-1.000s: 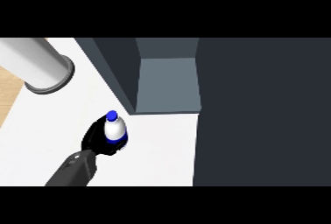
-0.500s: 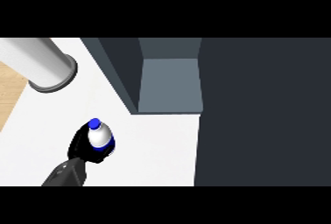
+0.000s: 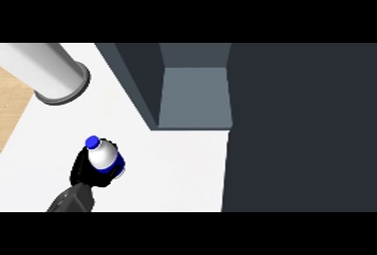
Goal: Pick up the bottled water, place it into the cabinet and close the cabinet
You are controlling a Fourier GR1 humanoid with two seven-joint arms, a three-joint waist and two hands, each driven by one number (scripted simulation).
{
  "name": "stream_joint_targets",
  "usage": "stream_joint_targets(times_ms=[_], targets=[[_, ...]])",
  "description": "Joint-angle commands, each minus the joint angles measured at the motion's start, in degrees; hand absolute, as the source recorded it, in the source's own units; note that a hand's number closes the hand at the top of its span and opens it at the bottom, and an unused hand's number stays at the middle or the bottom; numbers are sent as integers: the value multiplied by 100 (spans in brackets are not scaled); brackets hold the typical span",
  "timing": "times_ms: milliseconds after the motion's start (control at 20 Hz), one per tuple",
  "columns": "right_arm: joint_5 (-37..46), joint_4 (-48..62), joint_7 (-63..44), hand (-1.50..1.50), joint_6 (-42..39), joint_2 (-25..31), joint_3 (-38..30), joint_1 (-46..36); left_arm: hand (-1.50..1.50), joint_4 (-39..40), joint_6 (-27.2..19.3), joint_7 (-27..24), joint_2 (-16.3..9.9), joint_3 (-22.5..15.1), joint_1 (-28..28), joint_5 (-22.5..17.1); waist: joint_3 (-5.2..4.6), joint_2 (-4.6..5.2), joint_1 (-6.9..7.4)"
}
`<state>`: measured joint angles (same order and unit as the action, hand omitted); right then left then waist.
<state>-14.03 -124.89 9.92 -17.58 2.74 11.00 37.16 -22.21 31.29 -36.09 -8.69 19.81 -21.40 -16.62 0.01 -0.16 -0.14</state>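
Note:
The bottled water (image 3: pixel 103 155) is white with a blue cap and shows at the lower left of the head view, over the white counter (image 3: pixel 177 169). My left hand (image 3: pixel 90 174) is curled round its lower part, and the grey forearm comes in from the bottom left. The cabinet (image 3: pixel 193 97) lies to the upper right of the bottle, its grey inside showing. A wide dark cabinet panel (image 3: pixel 294 129) fills the right side; I cannot tell whether it is the door. My right hand does not show.
A thick light-grey cylinder (image 3: pixel 52 74) with a darker rim lies at the upper left, ending near the counter's edge. Wooden floor (image 3: pixel 13 104) shows beyond the counter's left edge. White counter lies between the bottle and the cabinet.
My left hand has carried the bottle to the left and slightly toward the lower edge, away from the cabinet opening. The cabinet looks the same.

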Motion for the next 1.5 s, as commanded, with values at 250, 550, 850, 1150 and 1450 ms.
stream_joint_targets(times_ms=[250,550,850,1150,1450], targets=[[140,61,104,-150,32,-38,148,-8,150,-2112,-102,1049,534,-371,790,-520,10,-25,65],[2,182,-48,-150,58,-15,103,-263,150,-3750,-596,2032,852,-924,1316,-742,6,-12,49],[160,123,-274,-150,359,-179,363,-421,150,-4873,-2032,1881,865,-2295,1522,-1045,2,-5,13],[-51,-70,-441,-150,244,15,339,-272,150,-5304,-3449,2414,868,-3042,620,-1105,0,1,-38],[35,424,-215,-150,312,-93,305,-698,150,-4389,-4110,2175,869,-3251,-343,-1139,-2,23,-62]])
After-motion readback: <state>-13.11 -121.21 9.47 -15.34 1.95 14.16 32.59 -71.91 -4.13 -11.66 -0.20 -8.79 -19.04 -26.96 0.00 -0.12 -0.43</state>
